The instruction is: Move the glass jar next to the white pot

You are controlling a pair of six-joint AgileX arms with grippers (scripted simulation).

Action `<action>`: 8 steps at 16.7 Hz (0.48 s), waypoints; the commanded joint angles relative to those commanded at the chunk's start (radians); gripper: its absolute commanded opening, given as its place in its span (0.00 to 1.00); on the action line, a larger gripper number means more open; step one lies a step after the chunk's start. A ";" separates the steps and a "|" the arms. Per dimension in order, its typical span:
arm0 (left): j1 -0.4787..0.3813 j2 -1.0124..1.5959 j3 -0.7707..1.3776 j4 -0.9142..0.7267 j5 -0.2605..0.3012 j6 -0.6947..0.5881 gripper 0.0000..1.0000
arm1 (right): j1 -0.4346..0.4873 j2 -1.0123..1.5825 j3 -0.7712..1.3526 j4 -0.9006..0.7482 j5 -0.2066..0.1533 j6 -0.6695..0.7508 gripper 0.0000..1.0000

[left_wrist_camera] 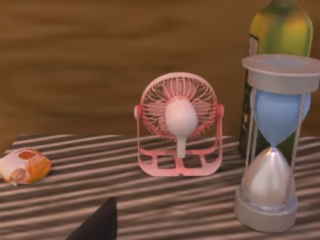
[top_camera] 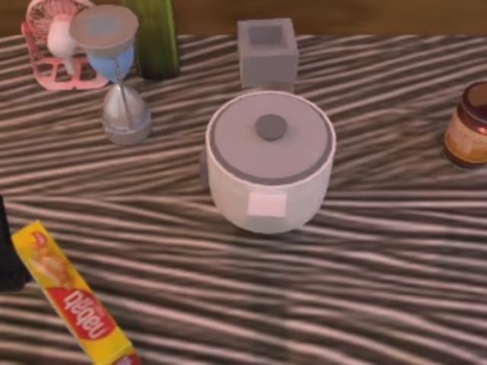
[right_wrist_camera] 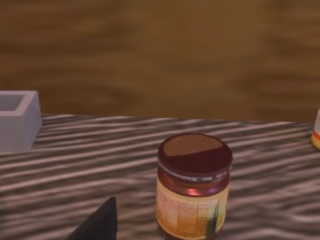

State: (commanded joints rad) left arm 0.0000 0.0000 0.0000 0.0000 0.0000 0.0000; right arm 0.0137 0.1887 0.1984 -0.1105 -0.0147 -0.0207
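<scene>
- Top view first: the white pot (top_camera: 270,161) sits about mid-table, grey lid on, its square label facing the near edge.
- Your glass jar (top_camera: 469,126) is way over at the right edge of the table, upright, dark red lid on, well apart from the pot.
- Right wrist view looks at the jar (right_wrist_camera: 194,186) from near, standing on the striped cloth. Only a dark finger tip (right_wrist_camera: 97,223) pokes into the picture, so you can't tell how far that gripper is open. Nothing is gripped that you can see.
- Left arm is parked at the table's left edge (top_camera: 9,255). Its wrist view also shows just one dark tip (left_wrist_camera: 98,224), so again no telling the finger gap.
- Other stuff: grey square box (top_camera: 266,52) just behind the pot, hourglass (top_camera: 116,72), green bottle (top_camera: 154,34) and pink fan (top_camera: 55,42) at back left, yellow packet (top_camera: 72,300) at front left.
</scene>
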 joint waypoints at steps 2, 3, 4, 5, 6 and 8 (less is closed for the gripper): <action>0.000 0.000 0.000 0.000 0.000 0.000 1.00 | 0.002 0.131 0.132 -0.078 -0.003 -0.015 1.00; 0.000 0.000 0.000 0.000 0.000 0.000 1.00 | 0.003 0.207 0.207 -0.123 -0.003 -0.024 1.00; 0.000 0.000 0.000 0.000 0.000 0.000 1.00 | 0.002 0.290 0.288 -0.173 -0.003 -0.034 1.00; 0.000 0.000 0.000 0.000 0.000 0.000 1.00 | 0.002 0.379 0.374 -0.226 -0.002 -0.045 1.00; 0.000 0.000 0.000 0.000 0.000 0.000 1.00 | 0.001 0.471 0.464 -0.283 -0.001 -0.056 1.00; 0.000 0.000 0.000 0.000 0.000 0.000 1.00 | -0.002 0.667 0.653 -0.403 0.002 -0.081 1.00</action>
State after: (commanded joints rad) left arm 0.0000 0.0000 0.0000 0.0000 0.0000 0.0000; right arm 0.0120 0.8561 0.8516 -0.5139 -0.0129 -0.1022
